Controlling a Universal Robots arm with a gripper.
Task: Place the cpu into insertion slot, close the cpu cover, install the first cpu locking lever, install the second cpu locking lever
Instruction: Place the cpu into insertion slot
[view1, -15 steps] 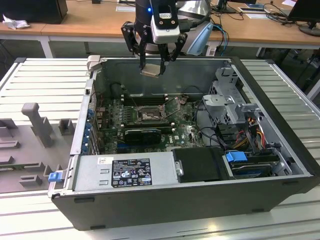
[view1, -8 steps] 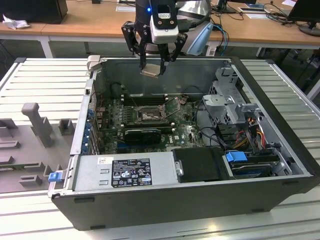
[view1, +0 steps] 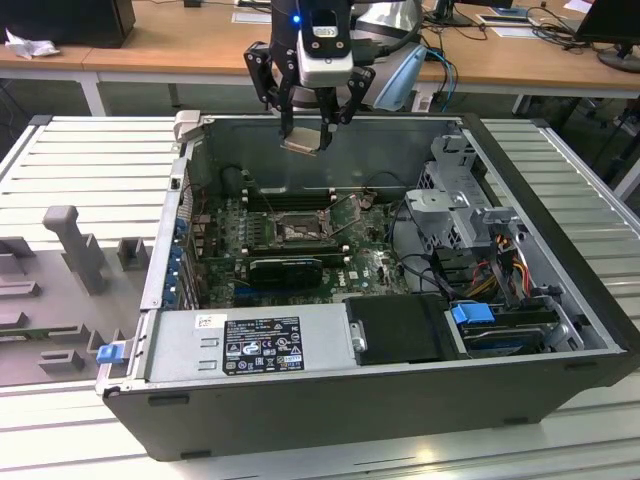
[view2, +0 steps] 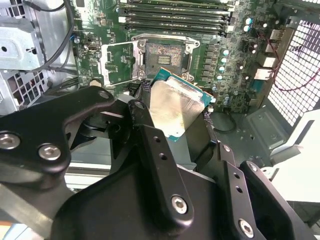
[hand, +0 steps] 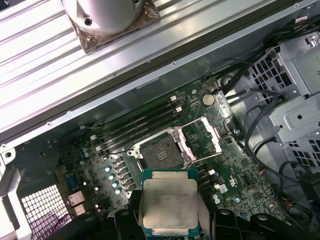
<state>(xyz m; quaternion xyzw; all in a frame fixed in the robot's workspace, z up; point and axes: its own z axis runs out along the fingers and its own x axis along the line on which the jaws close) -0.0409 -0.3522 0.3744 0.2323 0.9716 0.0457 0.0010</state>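
Your gripper (view1: 306, 132) is pinching the cpu (view1: 303, 143) by its edges at the upper middle of the exterior view, well above the open insertion slot (view1: 297, 228) near frame centre. In the first wrist view the cpu cover (hand: 202, 135) stands flipped open just beside the slot. Best to keep the chip flat, square its corners to the slot, and come straight down clear of the cover.

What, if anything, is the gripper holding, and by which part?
The gripper holds the cpu, pinched by two opposite edges, silvery top showing in both wrist views; it is not yet in the insertion slot.
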